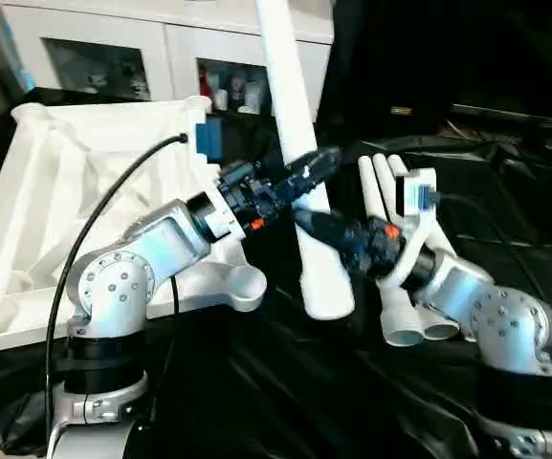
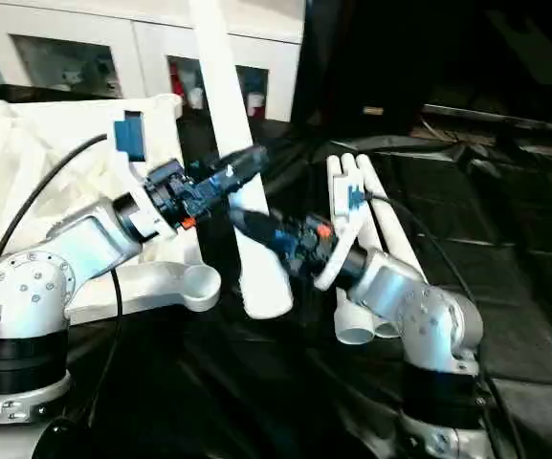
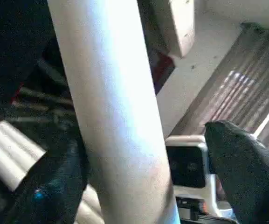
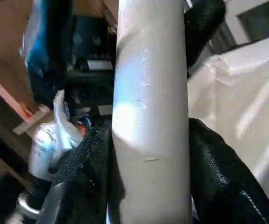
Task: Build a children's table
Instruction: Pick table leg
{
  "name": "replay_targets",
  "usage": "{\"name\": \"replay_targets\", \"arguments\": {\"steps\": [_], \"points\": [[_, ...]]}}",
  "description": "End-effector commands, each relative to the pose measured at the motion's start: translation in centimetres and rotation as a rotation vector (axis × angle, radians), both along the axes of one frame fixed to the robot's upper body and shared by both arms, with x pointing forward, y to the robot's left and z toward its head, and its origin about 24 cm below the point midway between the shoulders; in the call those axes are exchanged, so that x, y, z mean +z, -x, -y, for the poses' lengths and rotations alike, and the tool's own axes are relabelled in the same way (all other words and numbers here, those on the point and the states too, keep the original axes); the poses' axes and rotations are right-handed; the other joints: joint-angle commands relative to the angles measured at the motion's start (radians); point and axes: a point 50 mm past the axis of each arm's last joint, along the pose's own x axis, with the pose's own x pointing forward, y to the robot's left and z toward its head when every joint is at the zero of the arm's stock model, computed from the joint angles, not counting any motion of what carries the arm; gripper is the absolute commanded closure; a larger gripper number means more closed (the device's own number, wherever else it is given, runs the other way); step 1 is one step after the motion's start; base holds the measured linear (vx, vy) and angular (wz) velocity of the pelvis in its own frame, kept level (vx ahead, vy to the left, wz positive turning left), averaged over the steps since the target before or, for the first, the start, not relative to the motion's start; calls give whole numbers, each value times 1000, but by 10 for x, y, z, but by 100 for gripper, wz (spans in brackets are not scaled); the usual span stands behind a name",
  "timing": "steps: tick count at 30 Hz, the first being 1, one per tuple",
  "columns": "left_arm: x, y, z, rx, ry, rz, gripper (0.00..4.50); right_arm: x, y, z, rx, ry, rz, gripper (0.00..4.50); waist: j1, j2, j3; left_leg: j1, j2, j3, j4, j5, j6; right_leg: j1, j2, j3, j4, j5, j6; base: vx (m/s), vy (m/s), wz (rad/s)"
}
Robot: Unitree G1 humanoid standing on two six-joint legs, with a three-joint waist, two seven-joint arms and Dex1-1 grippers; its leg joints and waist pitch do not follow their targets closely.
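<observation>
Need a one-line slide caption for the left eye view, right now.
Both grippers meet on a raised white table leg, right gripper clamped on it, beside the upturned tabletop and three spare legs.

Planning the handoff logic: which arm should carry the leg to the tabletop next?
Left, probably. Right gripper is clamped on the leg; left gripper has it between open fingers, and it is nearer the tabletop.

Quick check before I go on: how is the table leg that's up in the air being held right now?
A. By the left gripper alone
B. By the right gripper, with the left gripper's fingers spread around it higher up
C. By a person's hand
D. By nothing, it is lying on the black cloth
B: the right gripper has both fingers pressed on the table leg, while the left gripper straddles it with a gap at one finger.
</observation>
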Motion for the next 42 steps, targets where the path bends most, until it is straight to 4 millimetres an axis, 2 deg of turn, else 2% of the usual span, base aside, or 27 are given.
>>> {"name": "replay_targets", "arguments": {"steps": [1,2,3,5,7,9,13,17,23,33,34,35,38,39,40,42], "points": [[3,4,7,-17,-17,-3,80,4,-1,-1,-35,70,55,265,2,15,-73,13,51,-20,-67,-86,-34,49,-82,50,-82,-37,-174,0,0,0],[3,4,8,-11,-22,-15,80,3,-3,-2,-51,104,69,265,2,19,-74,13,50,-20,-67,-91,-38,49,-81,50,-82,-39,-171,0,0,0],[3,4,8,-10,-22,-17,94,3,-3,-2,-53,107,70,265,1,17,-74,12,51,-20,-67,-92,-41,50,-81,50,-82,-37,-168,0,0,0],[2,-2,12,62,-49,-81,106,1,-9,-8,-132,226,124,265,0,21,-75,12,51,-22,-66,-100,-53,49,-81,49,-82,-32,-167,0,0,0],[2,-6,14,109,-80,-108,126,2,-11,-12,-167,277,167,265,0,18,-75,13,50,-22,-66,-101,-55,50,-81,51,-84,-31,-162,0,0,0],[1,-9,14,147,-72,-145,139,4,-12,-16,-186,280,188,265,1,17,-76,12,49,-22,-66,-99,-48,52,-80,51,-83,-31,-157,0,0,0],[-3,-16,12,209,-58,-206,173,7,-13,-21,-213,291,212,265,1,24,-80,11,49,-24,-64,-92,-42,53,-78,50,-79,8,-171,0,0,0],[-6,-20,10,287,-88,-241,203,9,-13,-25,-227,291,235,265,1,24,-80,10,49,-25,-63,-87,-37,55,-76,49,-77,44,-171,0,0,0],[-8,-21,10,337,-131,-253,251,8,-13,-27,-249,300,247,265,0,27,-79,13,49,-25,-64,-101,-39,53,-77,49,-78,32,-170,0,0,0],[-7,-20,11,327,-103,-280,259,8,-13,-28,-256,312,253,265,1,27,-80,12,48,-25,-62,-100,-38,55,-77,50,-77,43,-175,0,0,0],[-6,-20,11,315,-108,-267,259,9,-13,-27,-252,310,251,265,0,23,-80,12,48,-24,-62,-99,-37,55,-77,50,-78,40,-172,0,0,0],[-4,-18,12,285,-118,-231,259,11,-11,-27,-209,258,224,209,1,24,-80,12,47,-24,-62,-95,-34,55,-77,50,-77,37,-170,0,0,0],[0,-12,12,196,-152,-126,259,15,-3,-24,-101,188,196,189,1,22,-80,14,49,-24,-63,-89,-23,54,-76,50,-75,30,-164,0,0,0],[1,-11,12,167,-161,-96,259,16,-1,-22,-75,183,196,162,5,24,-80,15,47,-25,-62,-88,-19,53,-75,49,-77,28,-160,0,0,0],[4,-8,10,108,-171,-49,260,17,3,-18,-25,182,191,162,5,19,-80,15,48,-24,-63,-81,-17,54,-75,49,-77,27,-155,0,0,0],[6,-6,7,54,-174,-15,260,17,5,-13,16,185,186,151,5,22,-79,13,47,-21,-62,-76,-19,52,-75,50,-75,23,-154,0,0,0]]}}
